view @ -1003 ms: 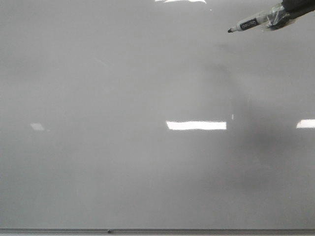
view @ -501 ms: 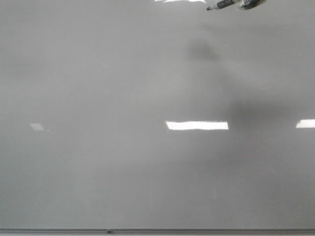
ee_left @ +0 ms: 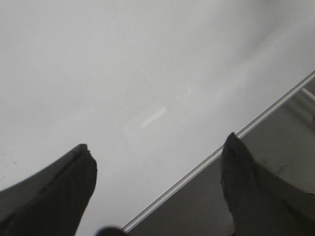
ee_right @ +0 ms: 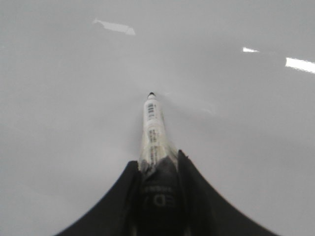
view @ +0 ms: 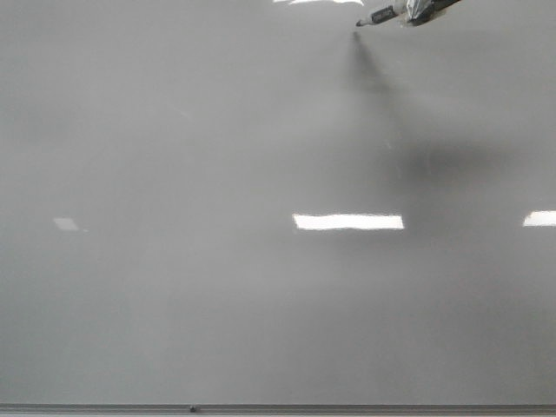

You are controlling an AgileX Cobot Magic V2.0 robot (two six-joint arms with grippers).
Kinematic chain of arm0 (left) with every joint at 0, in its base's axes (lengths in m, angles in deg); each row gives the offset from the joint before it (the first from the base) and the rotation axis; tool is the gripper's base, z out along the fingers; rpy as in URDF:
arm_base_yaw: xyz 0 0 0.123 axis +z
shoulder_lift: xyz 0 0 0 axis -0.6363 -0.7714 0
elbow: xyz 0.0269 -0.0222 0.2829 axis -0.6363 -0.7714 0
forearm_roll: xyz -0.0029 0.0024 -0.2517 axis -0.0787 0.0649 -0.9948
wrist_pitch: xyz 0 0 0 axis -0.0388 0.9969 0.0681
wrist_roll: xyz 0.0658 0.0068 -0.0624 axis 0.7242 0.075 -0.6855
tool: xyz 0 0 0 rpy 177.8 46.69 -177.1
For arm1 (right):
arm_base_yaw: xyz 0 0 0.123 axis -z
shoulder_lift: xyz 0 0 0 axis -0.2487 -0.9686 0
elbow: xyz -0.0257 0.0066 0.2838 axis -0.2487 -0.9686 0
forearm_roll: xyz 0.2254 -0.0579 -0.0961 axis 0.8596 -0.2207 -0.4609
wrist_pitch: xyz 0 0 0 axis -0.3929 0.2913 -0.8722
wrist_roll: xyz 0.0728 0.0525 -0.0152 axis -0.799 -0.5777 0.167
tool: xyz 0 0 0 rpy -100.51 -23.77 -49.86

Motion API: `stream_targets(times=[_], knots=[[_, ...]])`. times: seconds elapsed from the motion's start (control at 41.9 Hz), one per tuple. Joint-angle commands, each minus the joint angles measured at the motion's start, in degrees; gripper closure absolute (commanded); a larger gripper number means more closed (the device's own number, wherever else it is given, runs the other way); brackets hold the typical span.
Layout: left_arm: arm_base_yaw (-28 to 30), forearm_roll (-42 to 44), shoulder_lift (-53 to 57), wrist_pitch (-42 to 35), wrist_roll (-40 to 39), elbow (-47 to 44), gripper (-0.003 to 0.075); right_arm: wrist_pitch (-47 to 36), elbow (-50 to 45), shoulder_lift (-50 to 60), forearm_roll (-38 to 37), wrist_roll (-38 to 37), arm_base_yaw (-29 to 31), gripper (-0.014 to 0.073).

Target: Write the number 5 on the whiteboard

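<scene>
The right wrist view shows the most. The right pincer [ee_right: 158,169] is closed tight around one marker [ee_right: 151,129]. The two dark fingers [ee_right: 193,191] press on its sides. The marker's black tip points at the whiteboard [ee_right: 64,123], but this view does not show if the tip touches.

The left wrist view shows something else. The left pincer [ee_left: 157,157] is spread wide and holds nothing. Its two fingers [ee_left: 64,191] are far apart. Between them you see the board [ee_left: 123,64] and its thin metal edge [ee_left: 256,123], running slantwise. Past that edge is a darker grey surface [ee_left: 197,206].

The front view shows the big board [view: 174,304] filling nearly all of the picture. The marker [view: 387,13] pokes in at the top edge, right of the middle. Only a bit of the right pincer [view: 430,7] shows there. The tip sits at the board, and a dark shadow [view: 434,165] stretches down from it. No 5 shows in any view. The board carries only bright patches of light: four in the front view. The metal edge [view: 347,407] runs along the bottom.
</scene>
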Motion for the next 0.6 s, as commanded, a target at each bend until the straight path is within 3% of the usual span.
stream_targets(times=[0.0,0.263,0.573], knots=[[0.21,-0.85,0.38,-3.89,-0.62,1.49,0.0208,-4.31,2.14,0.39,0.52,0.75,-0.16,0.0644],[0.21,-0.85,0.38,-3.89,-0.62,1.49,0.0208,7.96,2.14,-2.42,-0.03,1.22,-0.23,0.0644],[0.21,-0.85,0.38,-3.89,-0.62,1.49,0.0208,4.99,2.14,-1.49,-0.16,2.2,2.02,0.0644]])
